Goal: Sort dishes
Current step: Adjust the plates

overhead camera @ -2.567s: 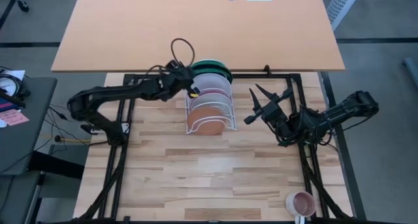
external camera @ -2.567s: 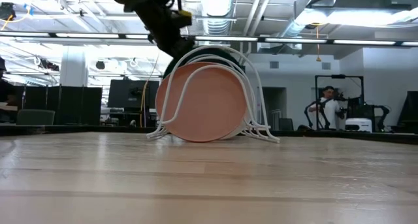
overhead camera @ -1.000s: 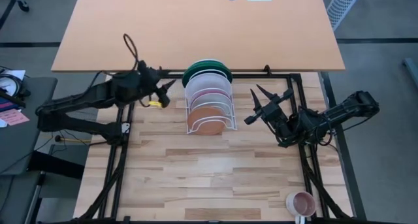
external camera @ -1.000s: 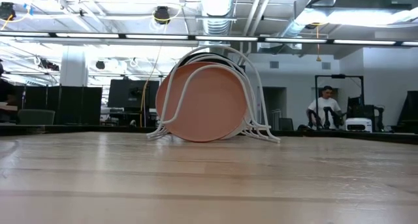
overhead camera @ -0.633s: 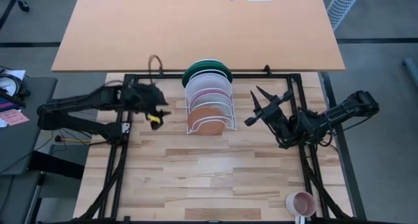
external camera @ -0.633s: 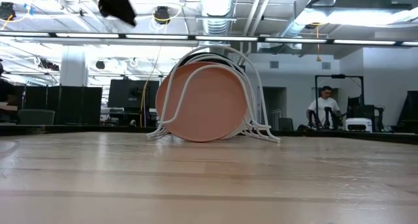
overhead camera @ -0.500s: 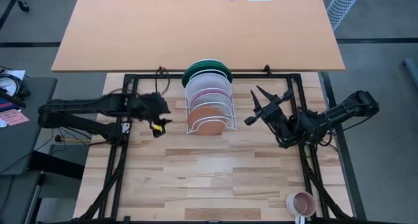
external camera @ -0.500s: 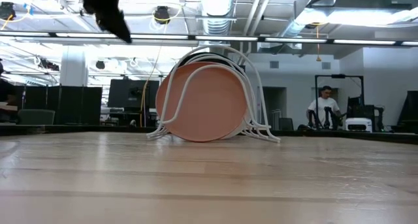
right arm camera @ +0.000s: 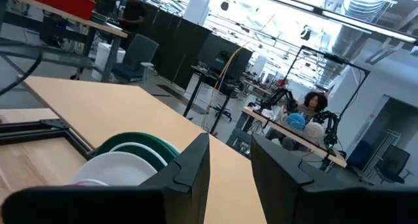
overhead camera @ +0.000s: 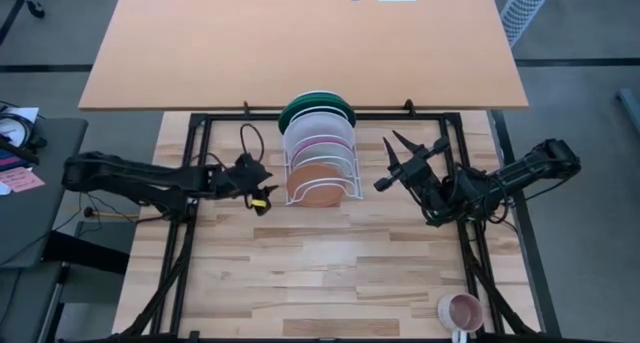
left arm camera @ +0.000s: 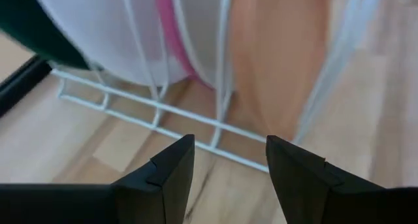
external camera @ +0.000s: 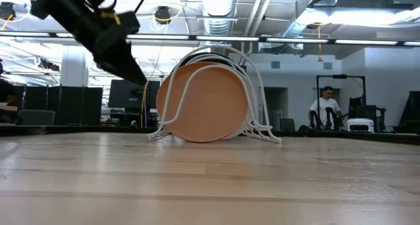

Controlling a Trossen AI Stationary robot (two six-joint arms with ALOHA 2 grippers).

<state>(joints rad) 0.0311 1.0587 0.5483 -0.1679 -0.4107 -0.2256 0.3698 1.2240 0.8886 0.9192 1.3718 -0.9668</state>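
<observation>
Pale wooden planks of the worktable (overhead camera: 320, 263) stretch beneath two dark arms, with a lit workshop and a distant person (external camera: 326, 110) visible beyond it in the low view. Jaws parted with nothing between them, the left gripper (overhead camera: 262, 187) hangs low just beside the left flank of the white wire rack (overhead camera: 321, 171); its own wrist view looks past its fingers (left arm camera: 168, 178) at the rack's base wires and the plates' lower edges. Jaws partly open and likewise empty, the right gripper (overhead camera: 410, 155) sits a little apart from the rack's right side, raised off the table. The plates stand upright in the rack, one behind another: the terracotta plate (overhead camera: 318, 181) at the front, then a whitish plate, the pink plate (overhead camera: 320, 149), the white plate (overhead camera: 318, 128), and the dark green plate (overhead camera: 317, 104) at the far end. A small pink mug (overhead camera: 462, 311) rests well apart at the table's near right corner.
</observation>
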